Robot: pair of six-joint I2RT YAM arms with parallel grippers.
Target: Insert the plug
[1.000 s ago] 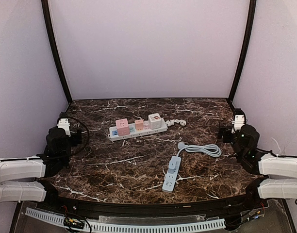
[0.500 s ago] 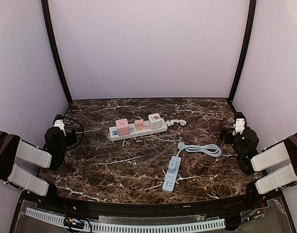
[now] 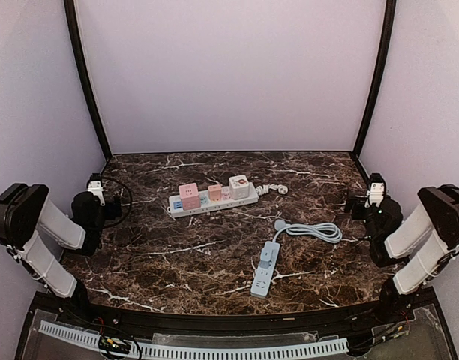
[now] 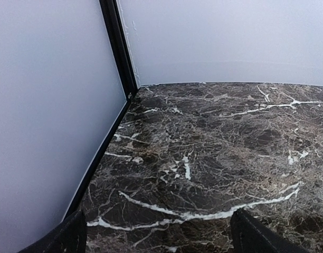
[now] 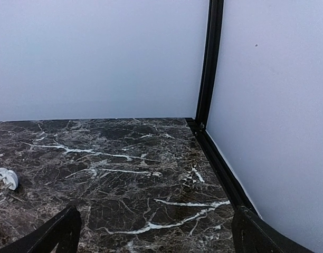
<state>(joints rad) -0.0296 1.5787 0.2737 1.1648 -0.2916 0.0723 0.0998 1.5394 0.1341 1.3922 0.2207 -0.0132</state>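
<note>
A light blue power strip lies near the front middle of the marble table. Its light blue cable coils to the right, and a plug end lies just behind the strip. My left gripper hovers at the table's left edge, far from the strip. In the left wrist view my left gripper is open, with only marble between its black fingertips. My right gripper sits at the right edge, and in the right wrist view my right gripper is open and holds nothing.
A white power strip carrying pink and white cube adapters lies at the back middle, its white cord end to its right, also seen as a white cord end. Purple walls and black corner posts enclose the table.
Both arms have folded up at the table's sides, their elbows rising from lying flat. The two grippers have shifted slightly outward and back. The strips have not moved.
</note>
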